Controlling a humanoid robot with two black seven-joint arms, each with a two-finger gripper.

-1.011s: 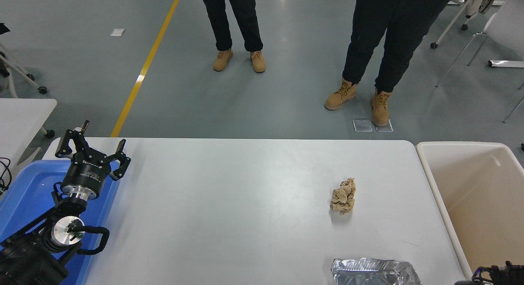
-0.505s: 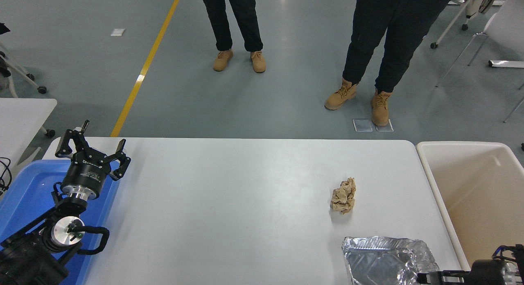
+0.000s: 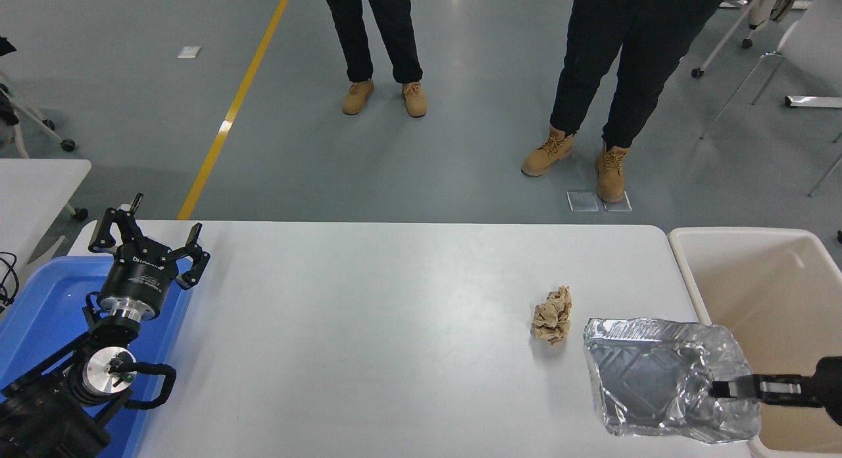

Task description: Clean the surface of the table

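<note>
The large white table surface [image 3: 368, 326] fills the middle of the head view. A crumpled brown paper ball [image 3: 552, 314] lies on its right part. My right gripper [image 3: 720, 388] comes in from the right edge, shut on the rim of a crumpled foil tray [image 3: 658, 385], and holds it tilted above the table's right front corner, next to the beige bin [image 3: 756, 274]. My left gripper [image 3: 148, 237] is parked at the lower left over the blue bin [image 3: 39, 306], fingers spread open and empty.
Two people stand beyond the table's far edge; only legs and tan boots [image 3: 572, 156] show. A smaller white table [image 3: 33, 181] is at the left edge. Chair legs [image 3: 756, 56] stand at the top right. A yellow floor line [image 3: 230, 109] runs back left.
My right gripper has lifted the foil tray up from the front edge and carried it right, toward the beige bin. The paper ball and left arm have not moved.
</note>
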